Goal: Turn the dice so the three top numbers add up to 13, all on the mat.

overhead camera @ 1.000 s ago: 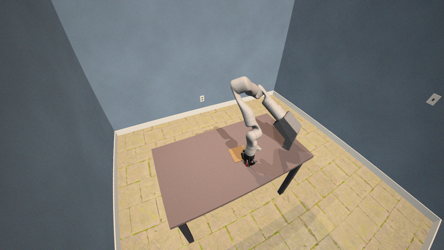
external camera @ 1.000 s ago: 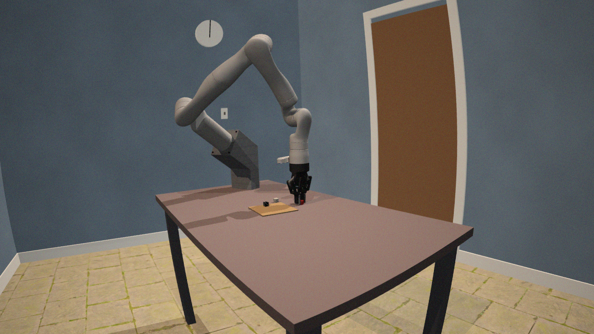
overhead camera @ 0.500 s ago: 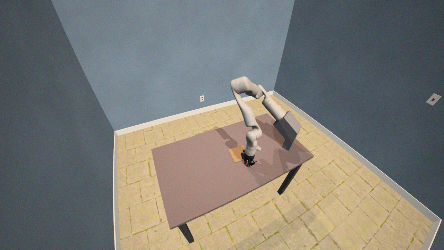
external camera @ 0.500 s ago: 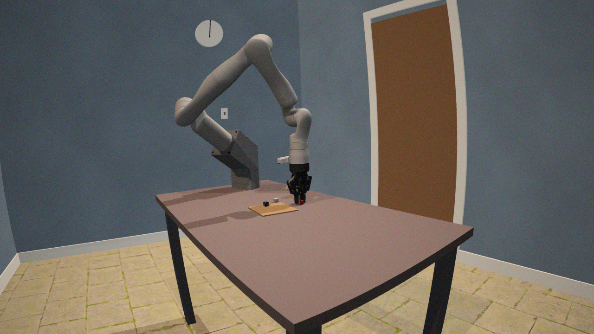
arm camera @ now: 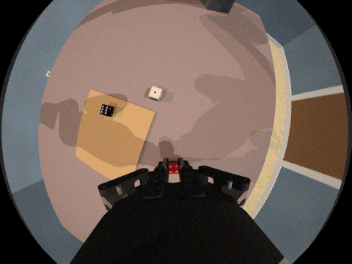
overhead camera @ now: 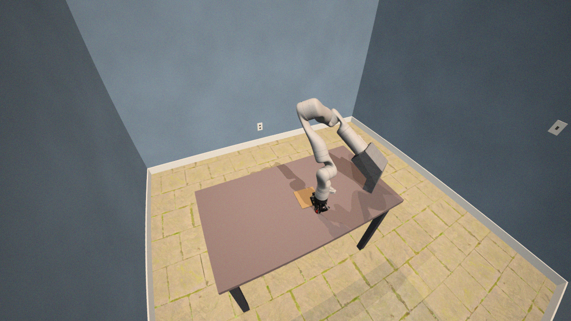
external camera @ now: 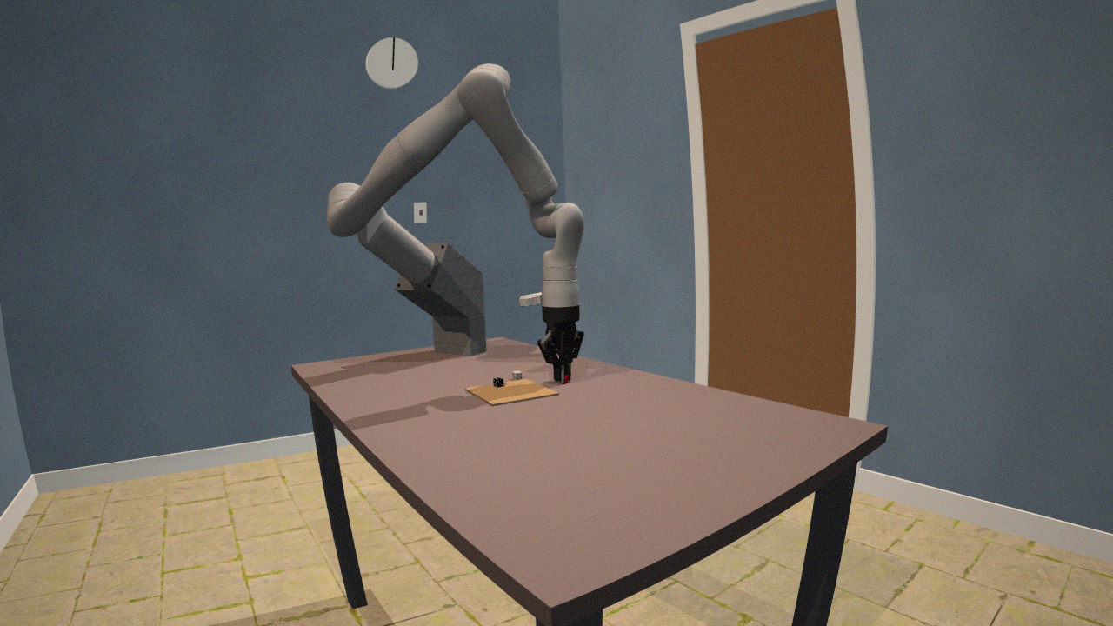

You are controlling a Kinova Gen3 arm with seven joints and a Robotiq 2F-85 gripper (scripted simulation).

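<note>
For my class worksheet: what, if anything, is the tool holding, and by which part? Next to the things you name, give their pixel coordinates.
The red die [overhead camera: 316, 211] [external camera: 566, 379] [arm camera: 173, 168], gripped by two opposite side faces in the tool [overhead camera: 318, 211] [external camera: 562, 380] [arm camera: 173, 163].

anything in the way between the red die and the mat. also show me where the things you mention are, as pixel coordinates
Nothing visible stands between the red die [overhead camera: 316, 211] [external camera: 566, 379] [arm camera: 173, 167] and the mat [overhead camera: 302, 198] [external camera: 511, 393] [arm camera: 110, 139]. The gripper [overhead camera: 318, 211] [external camera: 562, 380] [arm camera: 173, 163] is shut on the die. The white die [external camera: 517, 375] [arm camera: 155, 92] lies off to one side, beyond a mat corner.
</note>
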